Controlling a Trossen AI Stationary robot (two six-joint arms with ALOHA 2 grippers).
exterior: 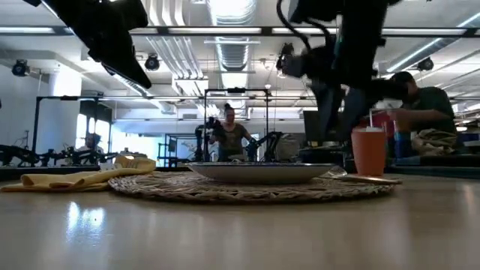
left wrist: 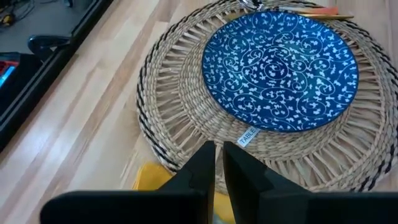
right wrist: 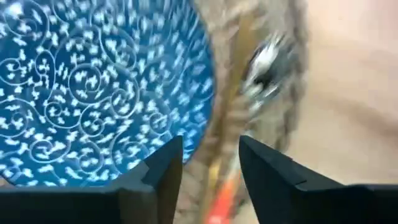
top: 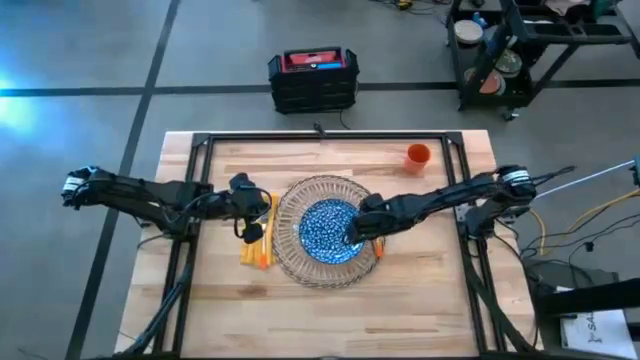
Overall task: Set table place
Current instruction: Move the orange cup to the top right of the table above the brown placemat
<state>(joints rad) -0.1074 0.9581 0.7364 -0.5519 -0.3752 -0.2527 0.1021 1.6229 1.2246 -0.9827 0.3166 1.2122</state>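
The right hand (right wrist: 210, 163) hung open over orange cutlery (right wrist: 219, 202) beside the blue plate (right wrist: 93, 81), where an off-centre grasp could knock it against the plate.

Blue scroll-patterned plate (left wrist: 280, 65), tan woven mat (left wrist: 180, 87), yellow napkin (exterior: 82, 178), orange cup (top: 417, 154).

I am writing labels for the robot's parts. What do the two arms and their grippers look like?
Both arms are dark and slim, with black cables along them and a pale, whitish section near each base. The left gripper and right gripper each have two plain black, flat-sided fingers with angular tips. No markings show.
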